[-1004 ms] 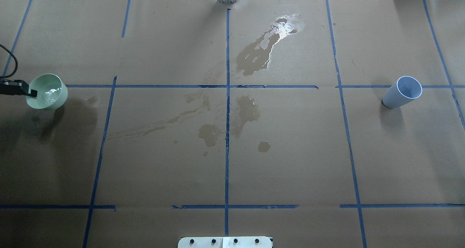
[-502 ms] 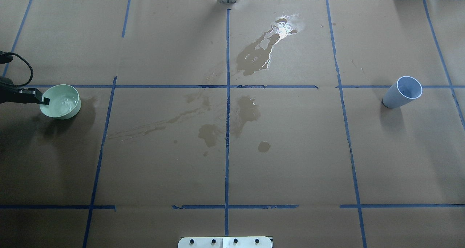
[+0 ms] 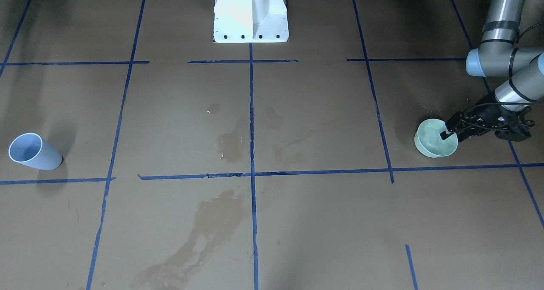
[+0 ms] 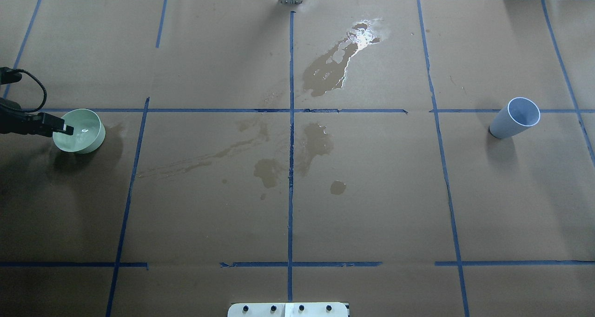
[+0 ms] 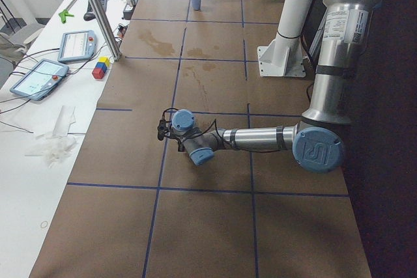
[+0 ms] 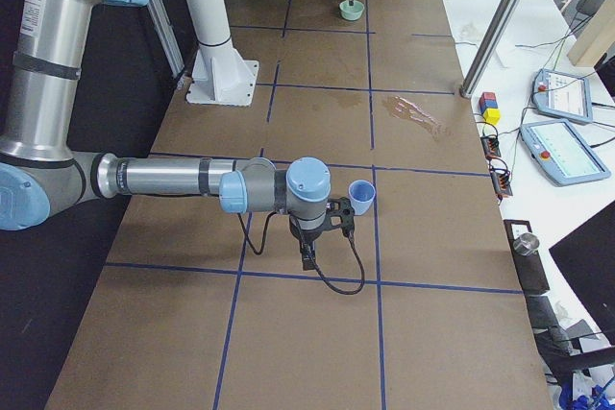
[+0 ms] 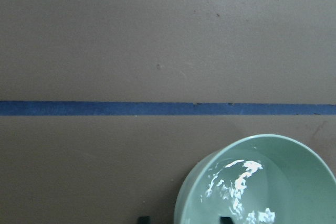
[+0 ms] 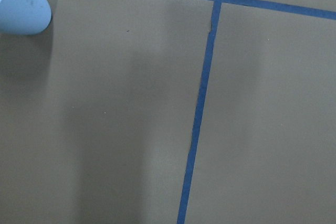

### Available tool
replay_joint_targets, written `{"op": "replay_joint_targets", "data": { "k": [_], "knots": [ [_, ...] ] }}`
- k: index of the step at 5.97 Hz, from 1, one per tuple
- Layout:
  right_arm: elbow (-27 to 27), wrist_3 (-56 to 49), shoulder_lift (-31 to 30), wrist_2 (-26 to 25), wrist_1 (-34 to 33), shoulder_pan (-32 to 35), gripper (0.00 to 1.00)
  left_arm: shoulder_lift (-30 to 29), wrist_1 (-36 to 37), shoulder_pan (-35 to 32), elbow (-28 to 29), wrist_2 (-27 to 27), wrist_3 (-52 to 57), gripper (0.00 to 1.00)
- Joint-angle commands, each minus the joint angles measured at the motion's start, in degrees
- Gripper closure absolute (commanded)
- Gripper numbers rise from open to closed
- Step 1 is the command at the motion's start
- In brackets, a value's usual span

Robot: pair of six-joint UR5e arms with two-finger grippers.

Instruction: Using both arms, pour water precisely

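Grippers first: the left gripper (image 3: 446,133) was at the rim of the green bowl (image 3: 430,144), one finger inside and one outside, but opening and letting go. Water (image 7: 237,181) sat in that bowl, and you could only spot it by the white glints in the wrist view. The bowl was way out at the robot's left end of the table (image 4: 372,205). It was resting on the paper.

The right gripper (image 6: 309,253) only showed in the side view, pointing down near the blue cup (image 4: 515,118), and it was wide open. The cup stood upright, well apart from the bowl, with dark wet stains (image 4: 325,73) between them.

My read: this was the set-down step, pour not started. The next move called for backing the left gripper away from the bowl, getting the cup gripped, then lining rim over mouth before tipping.
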Motion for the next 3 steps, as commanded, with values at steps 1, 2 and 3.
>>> {"op": "replay_joint_targets", "data": {
  "k": [1,2,3],
  "knots": [
    [0.02,0.21,0.12,0.06,0.0,0.0,0.0,0.01,0.34,-4.53,-0.11,-5.46,2.82,0.0],
    [-0.07,0.21,0.2,0.06,0.0,0.0,0.0,0.01,5.74,-8.31,-0.98,-7.13,9.37,0.0],
    [-0.07,0.29,0.21,-0.02,0.0,0.0,0.0,0.01,13.28,-11.48,-3.51,-7.23,16.66,0.0]
  ]
}}
